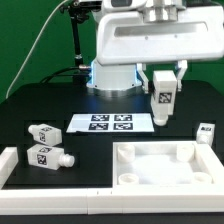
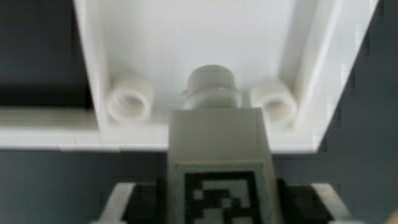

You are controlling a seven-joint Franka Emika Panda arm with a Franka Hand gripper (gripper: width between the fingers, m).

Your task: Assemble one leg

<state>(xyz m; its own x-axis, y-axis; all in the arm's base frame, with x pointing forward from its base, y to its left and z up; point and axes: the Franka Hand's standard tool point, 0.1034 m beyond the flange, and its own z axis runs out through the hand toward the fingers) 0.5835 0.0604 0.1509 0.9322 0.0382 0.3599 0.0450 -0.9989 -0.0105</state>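
My gripper (image 1: 163,86) is shut on a leg (image 1: 161,101), a stubby white peg with a black-and-white tag, and holds it in the air above the table, just behind the far edge of the large white panel (image 1: 185,152). In the wrist view the leg (image 2: 217,140) runs out from between the fingers (image 2: 128,200), and its narrower end (image 2: 210,80) points at the panel (image 2: 196,30) between two round sockets (image 2: 128,103). My gripper (image 2: 219,197) clamps the tagged body. Two more legs (image 1: 42,133) (image 1: 47,155) lie at the exterior view's left. Another leg (image 1: 205,133) lies at its right.
The marker board (image 1: 112,122) lies flat in the middle of the dark table. A white raised border (image 1: 60,200) runs along the front and the exterior view's left corner. The robot's base (image 1: 115,75) stands at the back.
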